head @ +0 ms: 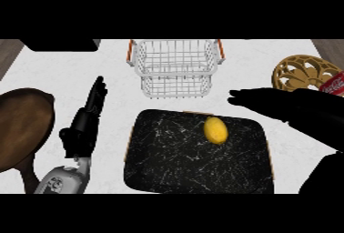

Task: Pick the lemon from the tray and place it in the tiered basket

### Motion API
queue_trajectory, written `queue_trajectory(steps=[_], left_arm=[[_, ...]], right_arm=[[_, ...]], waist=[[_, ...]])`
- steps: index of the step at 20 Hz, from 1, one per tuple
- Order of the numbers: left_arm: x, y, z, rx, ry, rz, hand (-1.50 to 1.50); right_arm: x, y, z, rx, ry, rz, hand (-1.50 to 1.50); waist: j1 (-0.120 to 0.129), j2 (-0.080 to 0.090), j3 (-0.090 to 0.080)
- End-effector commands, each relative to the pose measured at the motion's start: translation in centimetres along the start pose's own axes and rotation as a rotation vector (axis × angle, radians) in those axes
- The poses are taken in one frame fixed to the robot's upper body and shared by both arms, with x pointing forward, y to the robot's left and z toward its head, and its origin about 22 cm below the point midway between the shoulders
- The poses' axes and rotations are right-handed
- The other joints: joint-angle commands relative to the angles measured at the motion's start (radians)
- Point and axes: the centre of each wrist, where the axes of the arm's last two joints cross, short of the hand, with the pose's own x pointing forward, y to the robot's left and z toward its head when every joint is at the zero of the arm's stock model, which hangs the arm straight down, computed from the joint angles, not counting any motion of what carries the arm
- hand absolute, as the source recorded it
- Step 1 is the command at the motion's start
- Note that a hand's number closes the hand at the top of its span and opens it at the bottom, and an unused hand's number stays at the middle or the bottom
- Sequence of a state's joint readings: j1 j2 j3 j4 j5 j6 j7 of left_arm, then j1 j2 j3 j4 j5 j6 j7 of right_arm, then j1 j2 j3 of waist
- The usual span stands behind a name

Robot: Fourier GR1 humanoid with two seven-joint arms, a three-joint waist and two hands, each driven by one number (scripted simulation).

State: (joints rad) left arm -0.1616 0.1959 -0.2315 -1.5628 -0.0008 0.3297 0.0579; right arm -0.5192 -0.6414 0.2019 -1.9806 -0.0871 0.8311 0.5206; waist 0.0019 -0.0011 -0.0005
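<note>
One lemon [215,129] lies on one black marbled tray [168,164], in the tray's upper right part, and nothing else sits on the tray. Just beyond the tray's far edge stands one white wire basket [176,68] with orange handles at its two sides; its tiers hold nothing that can be seen.

Two hands show. The left hand [86,123] stands left of the tray, fingers straight and pointing up the counter [269,59], held together and touching nothing. The right hand [269,102] comes in from the right, its fingers stretched flat toward the left, over the tray's upper right corner and near the lemon but apart from it; it holds nothing.

At the left edge lies one brown wooden pan [23,127], only partly in view. At the right edge sits one round tan trivet [302,73] with cut-out openings, and one red can [334,85] lies touching or overlapping its lower right side. One dark object [60,44] sits at the far left corner of the counter; what it is cannot be told
</note>
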Motion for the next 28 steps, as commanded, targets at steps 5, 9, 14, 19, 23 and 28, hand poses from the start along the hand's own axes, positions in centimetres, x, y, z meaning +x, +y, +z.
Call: queue_trajectory(steps=[5, 9, 14, 19, 23, 28], left_arm=[[-1.0, -0.9, -0.3, 0.009, -0.003, 0.006, 0.00], [0.0, -0.6, -1.0, -0.008, 0.009, -0.006, 0.00], [-1.2, -0.1, 0.7, -0.006, -0.003, 0.002, 0.00], [-0.4, 0.7, 0.9, 0.002, -0.013, -0.014, 0.00], [-0.1, 0.5, -0.1, 0.012, -0.002, 0.001, 0.00], [1.0, 0.0, -0.3, 0.011, -0.012, -0.002, 0.00]], right_arm=[[-1.1, 0.9, 0.4, 0.005, 0.073, 0.078, -1.50], [-0.5, 0.8, 0.4, 0.011, 0.104, 0.130, -1.50], [-2.1, 1.4, 0.1, 0.034, 0.101, 0.161, -1.50], [-0.2, 3.5, -1.4, 0.024, 0.030, 0.270, -1.50], [-1.3, 4.3, -4.2, -0.019, 0.046, 0.279, -1.50], [-2.7, 4.9, -3.2, -0.058, 0.130, 0.260, -1.50]], waist=[[0.000, 0.002, 0.001], [-0.001, 0.001, 0.000], [0.002, 0.001, 0.001], [0.004, 0.001, 0.001], [0.005, 0.002, 0.001], [-0.001, 0.001, 0.001]])
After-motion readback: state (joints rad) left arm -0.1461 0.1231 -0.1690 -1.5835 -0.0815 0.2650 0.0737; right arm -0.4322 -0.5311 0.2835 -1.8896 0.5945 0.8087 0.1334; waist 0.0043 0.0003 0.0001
